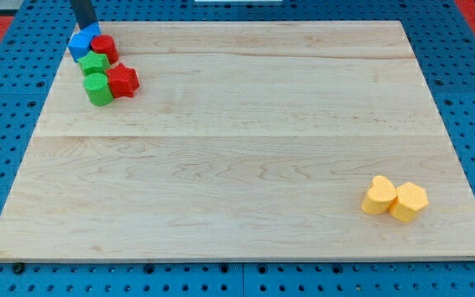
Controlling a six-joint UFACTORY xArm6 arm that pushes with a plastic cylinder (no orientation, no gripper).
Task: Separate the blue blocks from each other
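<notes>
Blue blocks jammed in the far-left cluster

Nearest you, two yellow blocks [395, 199] sit at 4 o'clock; far off at 11 o'clock, the blue block [82, 44] touches red [105, 48] and green [96, 63] ones, my tip [88, 25] at its far edge. No jaws here. It looks light, rigid, slidey: push a flat side.

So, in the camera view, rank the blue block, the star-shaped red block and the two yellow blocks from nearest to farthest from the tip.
My tip sits at the view's top left.
1. Blue block, right under the tip, top-left corner.
2. Star-shaped red block, lower in the same cluster.
3. Yellow blocks, touching at the view's bottom right; the left one only slightly nearer.
</notes>
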